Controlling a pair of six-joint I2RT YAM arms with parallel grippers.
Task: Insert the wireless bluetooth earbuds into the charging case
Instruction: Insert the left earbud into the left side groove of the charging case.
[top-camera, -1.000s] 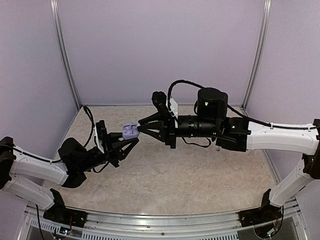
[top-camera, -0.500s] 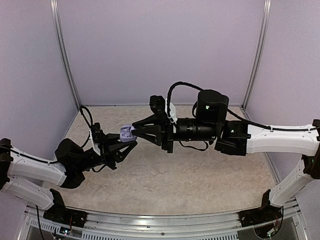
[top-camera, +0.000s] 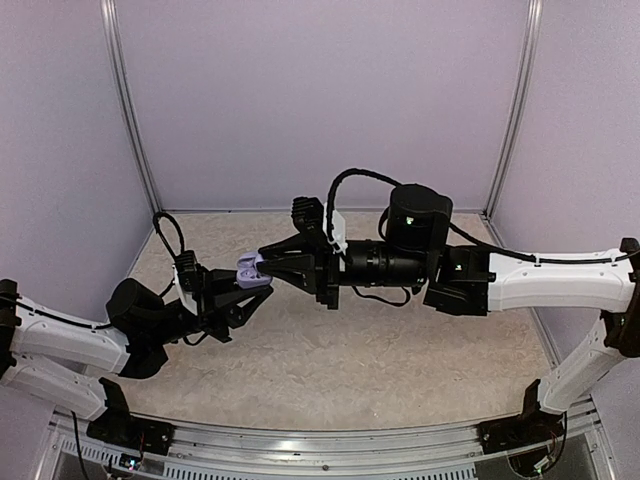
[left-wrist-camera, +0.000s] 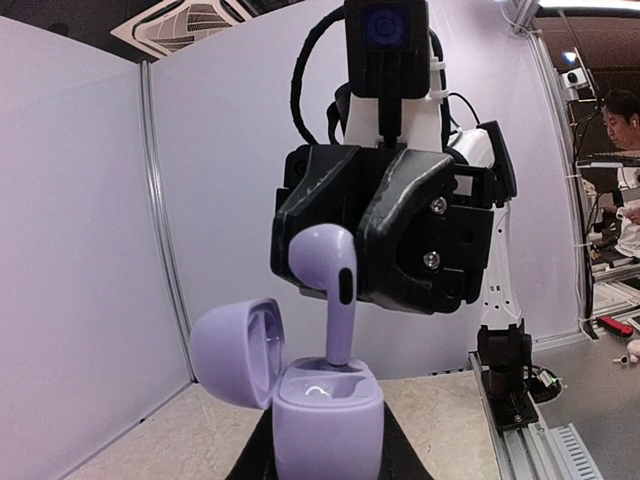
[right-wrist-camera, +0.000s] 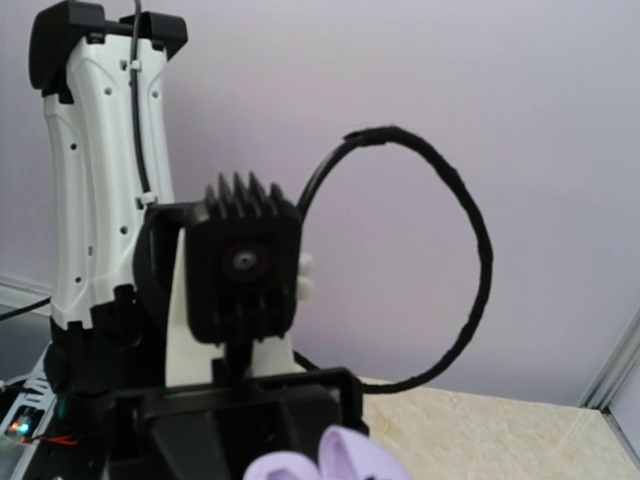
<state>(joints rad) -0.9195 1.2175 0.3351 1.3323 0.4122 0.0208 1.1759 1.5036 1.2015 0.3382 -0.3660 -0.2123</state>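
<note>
Two grippers meet in mid-air above the marbled tabletop (top-camera: 400, 350), left of centre in the overhead view. On the left, the left gripper (top-camera: 243, 284) is pressed in on the charging case (left-wrist-camera: 327, 425), its dark fingers (left-wrist-camera: 258, 462) flanking the lilac body from below (only their tips show in the wrist view). The case stands upright, with its lid (left-wrist-camera: 235, 352) swung open to the back. Rising from the top of the case is one earbud (left-wrist-camera: 322, 262), lilac like the case. Its stem points straight down with the lower end inside the case's opening, while the rounded head stands clear above. Whether a second earbud sits in the case cannot be told. To the right, the right gripper (top-camera: 262, 265) pinches the earbud's head between nearly closed jaws, reaching in level from the right arm (top-camera: 560, 280). A black cable (top-camera: 350, 180) loops over that wrist.
</note>
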